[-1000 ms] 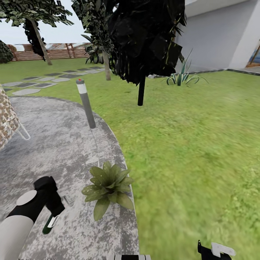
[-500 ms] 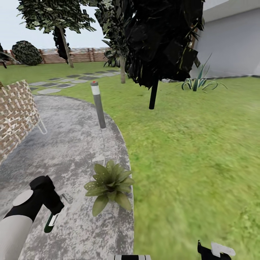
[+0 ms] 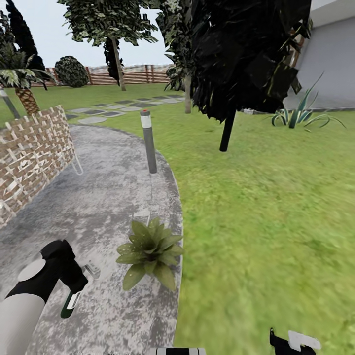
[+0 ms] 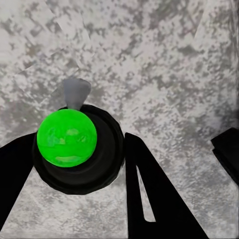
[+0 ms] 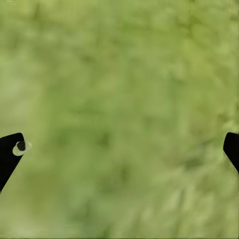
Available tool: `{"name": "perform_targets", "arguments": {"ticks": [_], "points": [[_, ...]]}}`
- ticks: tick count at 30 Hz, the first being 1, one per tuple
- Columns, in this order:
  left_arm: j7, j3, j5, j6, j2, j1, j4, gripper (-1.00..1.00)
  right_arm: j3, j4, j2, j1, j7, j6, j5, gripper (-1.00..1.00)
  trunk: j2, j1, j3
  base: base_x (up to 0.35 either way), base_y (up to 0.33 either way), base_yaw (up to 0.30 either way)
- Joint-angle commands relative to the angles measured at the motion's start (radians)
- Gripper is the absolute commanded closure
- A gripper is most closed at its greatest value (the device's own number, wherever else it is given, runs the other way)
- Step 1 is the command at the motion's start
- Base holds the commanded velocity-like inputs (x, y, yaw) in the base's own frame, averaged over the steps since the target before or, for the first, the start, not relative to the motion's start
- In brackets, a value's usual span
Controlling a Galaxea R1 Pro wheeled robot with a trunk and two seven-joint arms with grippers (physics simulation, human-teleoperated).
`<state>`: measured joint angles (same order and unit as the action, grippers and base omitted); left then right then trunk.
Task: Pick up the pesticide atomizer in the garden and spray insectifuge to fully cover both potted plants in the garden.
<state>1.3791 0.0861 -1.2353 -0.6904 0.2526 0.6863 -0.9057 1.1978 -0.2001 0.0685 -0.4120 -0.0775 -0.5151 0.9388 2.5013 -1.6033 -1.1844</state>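
My left gripper (image 3: 76, 285) is shut on the pesticide atomizer (image 3: 69, 303), a dark green bottle with a pale label that hangs over the grey stone patio (image 3: 103, 172). In the left wrist view the atomizer (image 4: 74, 147) is a dark round body with a bright green dome and a grey nozzle, held between the black fingers (image 4: 149, 194) of the left gripper (image 4: 79, 167). One potted plant (image 3: 149, 250), a low rosette of broad green leaves, stands at the patio's edge just right of the bottle. My right gripper (image 3: 291, 342) is low over the lawn; the right wrist view has its fingers (image 5: 10, 154) wide apart above grass.
A grey bollard lamp (image 3: 148, 140) stands at the patio rim beyond the plant. A woven brown-and-white panel (image 3: 29, 148) borders the patio's left side. A dark tree (image 3: 227, 130) and a striped agave (image 3: 298, 116) stand on the lawn, with stepping stones (image 3: 93, 118) and a slatted fence (image 3: 138, 74) further back.
The whole head picture has shifted rightward, so the camera has turned left: the woven panel shows more fully and a palm has come into view. Both arms keep their places in the picture, the atomizer still held.
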Motion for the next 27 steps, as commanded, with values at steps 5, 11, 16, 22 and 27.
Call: {"name": "perform_targets", "arguments": {"ticks": [5, 11, 16, 22, 27], "points": [[0.009, -0.001, -0.004, -0.011, -0.002, 0.001, 0.007, 1.0, 0.005, 0.002, 0.0, -0.001, -0.007, -0.004, 0.011, -1.0, 0.0, 0.0, -0.001, 0.139, -0.252, 0.273], [0.008, -0.003, -0.01, -0.008, -0.036, -0.001, 0.01, 1.0, 0.005, 0.002, 0.0, -0.001, -0.007, -0.004, 0.011, -1.0, 0.0, 0.0, -0.001, 0.224, -0.206, 0.266], [0.003, -0.003, -0.012, -0.007, -0.04, -0.001, 0.01, 1.0, 0.005, 0.002, 0.0, -0.001, -0.007, -0.004, 0.011, -1.0, 0.0, 0.0, -0.001, 0.067, -0.264, 0.034], [0.002, -0.003, -0.012, -0.008, -0.039, -0.001, 0.01, 1.0, 0.005, 0.002, 0.0, -0.001, -0.007, -0.004, 0.011, -1.0, 0.0, 0.0, -0.001, -0.024, -0.277, 0.001], [0.002, -0.002, -0.012, -0.008, -0.039, 0.0, 0.009, 1.0, 0.005, 0.002, 0.0, -0.001, -0.007, -0.004, 0.011, -1.0, 0.0, 0.0, -0.001, -0.157, -0.257, 0.0]]}}
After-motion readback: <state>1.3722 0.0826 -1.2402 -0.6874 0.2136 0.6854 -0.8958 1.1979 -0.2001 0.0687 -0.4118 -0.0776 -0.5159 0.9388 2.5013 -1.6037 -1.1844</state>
